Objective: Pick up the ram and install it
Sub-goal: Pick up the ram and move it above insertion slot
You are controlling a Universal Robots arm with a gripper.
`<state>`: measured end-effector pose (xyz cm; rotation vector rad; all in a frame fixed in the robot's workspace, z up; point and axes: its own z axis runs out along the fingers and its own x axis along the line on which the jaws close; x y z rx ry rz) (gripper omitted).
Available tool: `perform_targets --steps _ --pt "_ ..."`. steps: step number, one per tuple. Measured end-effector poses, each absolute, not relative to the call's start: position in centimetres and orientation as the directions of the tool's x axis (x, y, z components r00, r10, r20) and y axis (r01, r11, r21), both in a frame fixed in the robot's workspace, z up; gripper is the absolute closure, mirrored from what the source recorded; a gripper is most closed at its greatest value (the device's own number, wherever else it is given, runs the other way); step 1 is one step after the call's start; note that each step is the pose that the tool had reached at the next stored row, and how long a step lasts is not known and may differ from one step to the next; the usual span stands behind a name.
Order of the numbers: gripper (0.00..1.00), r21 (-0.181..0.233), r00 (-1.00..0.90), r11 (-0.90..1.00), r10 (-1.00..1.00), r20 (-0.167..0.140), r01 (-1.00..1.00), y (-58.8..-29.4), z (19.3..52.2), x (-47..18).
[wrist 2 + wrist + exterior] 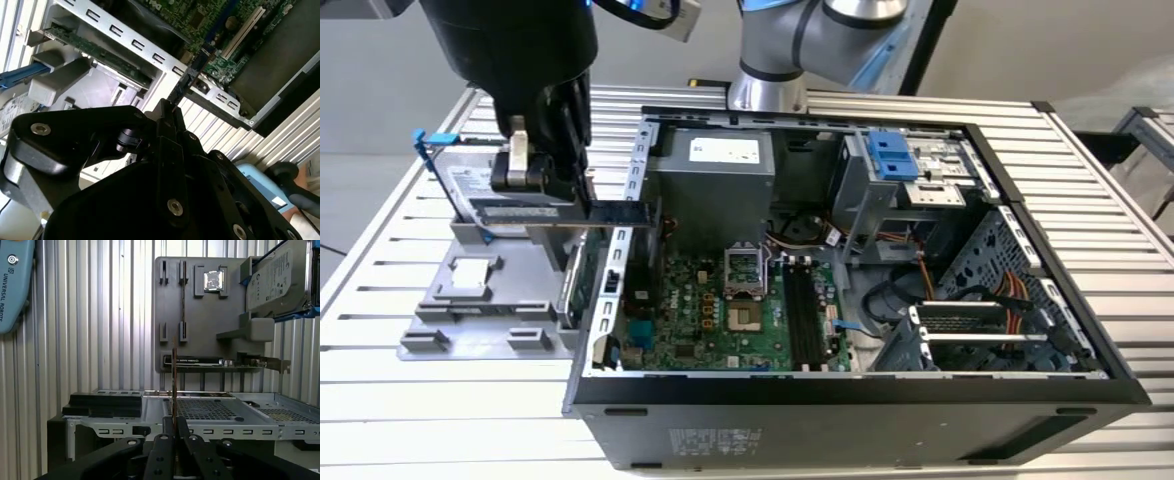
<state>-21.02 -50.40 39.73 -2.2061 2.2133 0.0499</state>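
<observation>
My gripper (174, 424) is clamped on the ram (174, 382), which juts edge-on ahead of it. On so thin a hold, the ram may twist, or clip the case wall (250, 431) just ahead.

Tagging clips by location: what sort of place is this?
Likely a robotic computer-assembly bench: an open desktop computer case on a slatted aluminium table, a grey parts fixture, and a robot arm.

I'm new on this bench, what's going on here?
The robot arm's pincer is shut on a long, narrow circuit-board ram stick, holding it in the air over the grey plastic parts tray, beside the open black computer case. The stick is not yet in the green motherboard inside the case.
</observation>
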Motion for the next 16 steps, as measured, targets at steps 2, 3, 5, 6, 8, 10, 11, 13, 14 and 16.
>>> perform_targets --steps 2,3,5,6,8,10,11,13,14,16 --pt "1.00 0.011 -0.003 0.003 -0.999 -0.034 -1.000 -50.4 39.7 -20.6" --pt "1.00 0.011 -0.003 0.003 -0.999 -0.034 -1.000 -50.4 39.7 -20.5" --pt "1.00 0.012 -0.004 0.003 -0.999 -0.034 -1.000 -50.4 39.7 -20.1" --pt "1.00 0.012 -0.003 0.003 -0.999 -0.034 -1.000 -50.4 39.7 -19.9" --pt "1.00 0.012 -0.003 0.003 -0.999 -0.034 -1.000 -50.4 39.7 -19.7" --pt "1.00 0.012 -0.003 0.003 -0.999 -0.034 -1.000 -50.4 39.7 -19.5" --pt "1.00 0.012 -0.003 0.003 -0.999 -0.034 -1.000 -50.4 39.7 -19.5" --pt "1.00 0.012 -0.003 0.003 -0.999 -0.034 -1.000 -50.4 39.7 -19.4" --pt "1.00 0.012 -0.004 0.003 -0.999 -0.034 -1.000 -50.4 39.7 -19.3" --pt "1.00 0.012 -0.003 0.003 -0.999 -0.034 -1.000 -50.4 39.7 -19.3"
